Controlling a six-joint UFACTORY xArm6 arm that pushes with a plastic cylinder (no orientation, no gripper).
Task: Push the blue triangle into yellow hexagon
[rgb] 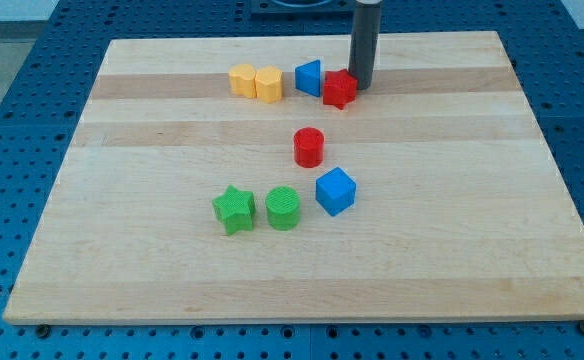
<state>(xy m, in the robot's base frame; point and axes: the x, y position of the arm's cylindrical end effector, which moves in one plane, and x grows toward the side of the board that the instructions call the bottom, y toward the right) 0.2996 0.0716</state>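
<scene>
What you see of me is a single straight rod [364, 45], round in section and dark grey, close to black. Its surface is smooth and matte, with no screws, markings or cables on the part that shows. A softer, paler sheen runs down the length of the shaft on its 9 o'clock side, while the 3 o'clock side stays darker. The width looks even from top to bottom, without taper. At 12 o'clock the frame's edge cuts the rod off, so you cannot see what it is mounted on. At 6 o'clock it ends in my tip [361, 86], blunt and flat, the same dark colour as the shaft.
</scene>
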